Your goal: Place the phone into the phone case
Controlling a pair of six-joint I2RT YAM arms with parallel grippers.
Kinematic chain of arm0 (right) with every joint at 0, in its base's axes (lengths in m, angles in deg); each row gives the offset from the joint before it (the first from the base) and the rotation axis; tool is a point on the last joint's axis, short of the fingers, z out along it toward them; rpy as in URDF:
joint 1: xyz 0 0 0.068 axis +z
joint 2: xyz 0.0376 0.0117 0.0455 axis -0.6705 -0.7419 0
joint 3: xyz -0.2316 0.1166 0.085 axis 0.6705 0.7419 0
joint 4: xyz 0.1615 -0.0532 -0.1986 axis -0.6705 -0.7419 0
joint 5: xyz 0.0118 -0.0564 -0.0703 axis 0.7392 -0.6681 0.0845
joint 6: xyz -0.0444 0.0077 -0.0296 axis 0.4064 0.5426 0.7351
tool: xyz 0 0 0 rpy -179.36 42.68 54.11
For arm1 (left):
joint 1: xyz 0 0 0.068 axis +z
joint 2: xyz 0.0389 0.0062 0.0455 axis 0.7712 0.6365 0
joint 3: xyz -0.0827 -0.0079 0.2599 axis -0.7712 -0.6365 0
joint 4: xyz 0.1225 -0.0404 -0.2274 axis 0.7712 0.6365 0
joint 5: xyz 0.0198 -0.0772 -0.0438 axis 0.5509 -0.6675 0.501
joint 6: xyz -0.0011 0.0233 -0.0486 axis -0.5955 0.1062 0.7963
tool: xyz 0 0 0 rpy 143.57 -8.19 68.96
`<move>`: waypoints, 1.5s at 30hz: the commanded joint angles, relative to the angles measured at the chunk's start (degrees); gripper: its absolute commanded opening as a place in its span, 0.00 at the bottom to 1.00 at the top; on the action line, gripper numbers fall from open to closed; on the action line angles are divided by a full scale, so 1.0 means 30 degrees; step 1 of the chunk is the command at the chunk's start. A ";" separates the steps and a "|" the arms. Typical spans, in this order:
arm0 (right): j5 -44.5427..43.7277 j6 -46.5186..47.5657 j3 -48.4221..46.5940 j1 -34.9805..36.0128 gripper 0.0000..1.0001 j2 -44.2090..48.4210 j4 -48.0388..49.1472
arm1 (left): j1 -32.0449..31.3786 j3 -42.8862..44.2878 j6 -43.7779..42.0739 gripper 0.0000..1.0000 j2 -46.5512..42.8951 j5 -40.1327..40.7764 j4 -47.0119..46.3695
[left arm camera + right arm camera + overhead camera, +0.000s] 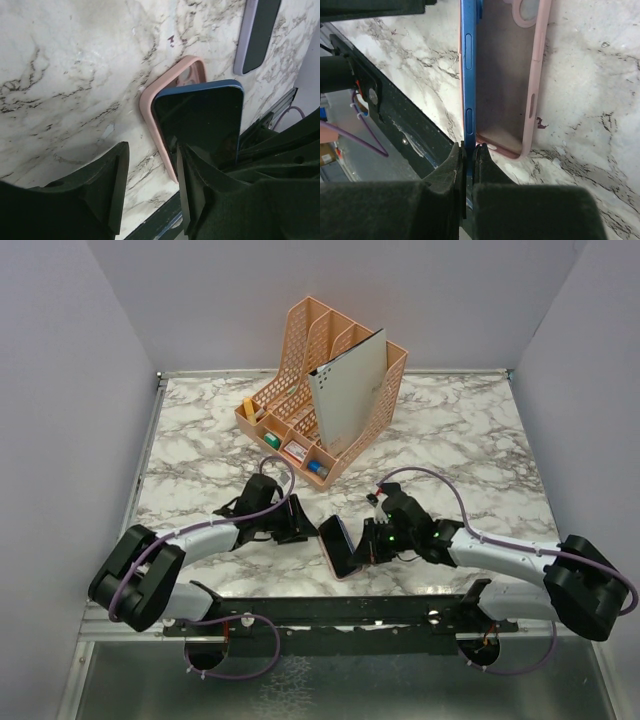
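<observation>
Right jaws: clenched on the blue phone [468, 75], gripping its long edge.
Left jaws: parted, straddling the near rim of the pink case [192, 70]; contact unclear.
Phone: on edge along one side of the case, leaning over its open hollow.
Case: flat on the counter [450, 440], hollow up, between both arms.
Counter: white marble pattern, grey veins; peach mesh organizer [300, 360] at the back.
Room: plain pale walls [60, 390].
Writing: small purple mark [540, 123] beside the case, unreadable.
</observation>
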 commanded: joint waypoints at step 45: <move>-0.2719 0.0435 -0.2142 -0.0382 0.41 -0.0358 -0.3724 | -0.2248 0.1137 -0.0617 0.37 0.2881 0.1157 -0.0104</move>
